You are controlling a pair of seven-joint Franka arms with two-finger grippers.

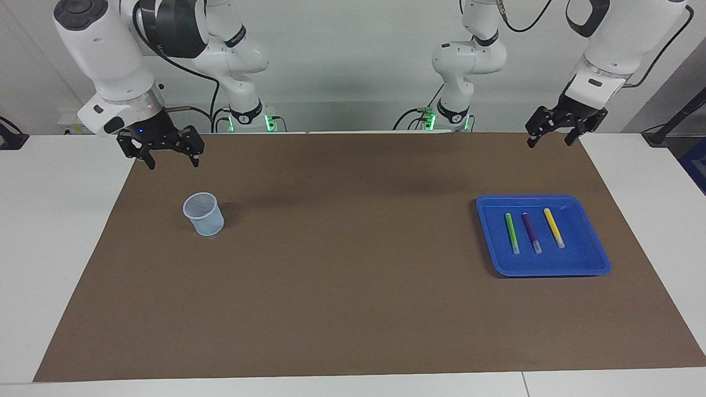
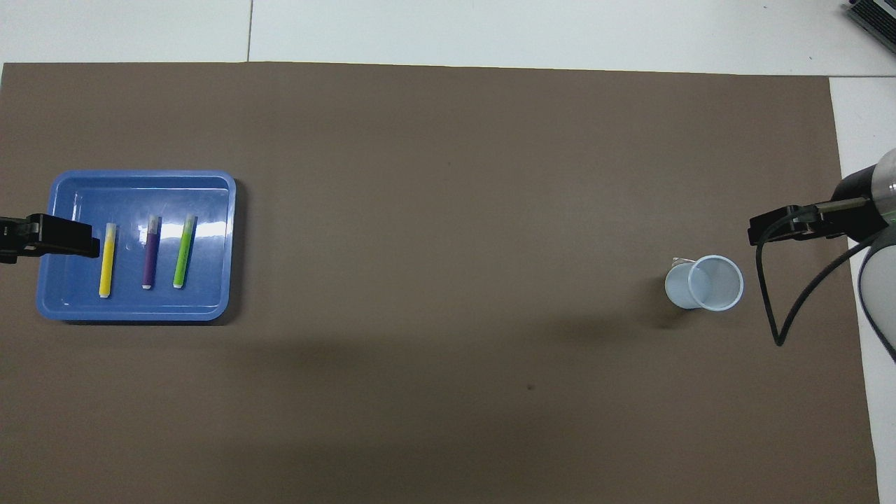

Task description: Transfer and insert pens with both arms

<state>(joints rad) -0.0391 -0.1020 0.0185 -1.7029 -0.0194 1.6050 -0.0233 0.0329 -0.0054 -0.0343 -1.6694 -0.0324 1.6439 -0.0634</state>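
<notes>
While the facing view is showing both arms raised and waiting, the left hand (image 1: 553, 138) is hanging open and empty at two o'clock above the brown mat (image 1: 353, 286), and the right hand (image 1: 171, 156) is hanging open and empty at ten o'clock over the mat's corner. The blue tray (image 1: 598, 259) is lying at three o'clock, holding the green pen (image 1: 512, 232), purple pen (image 1: 531, 232) and yellow pen (image 1: 554, 227) side by side, apart. The pale cup (image 1: 204, 214) is standing at nine o'clock. In the overhead view the tray (image 2: 210, 294) is sitting at nine o'clock, the cup (image 2: 704, 283) at three o'clock on the table.
</notes>
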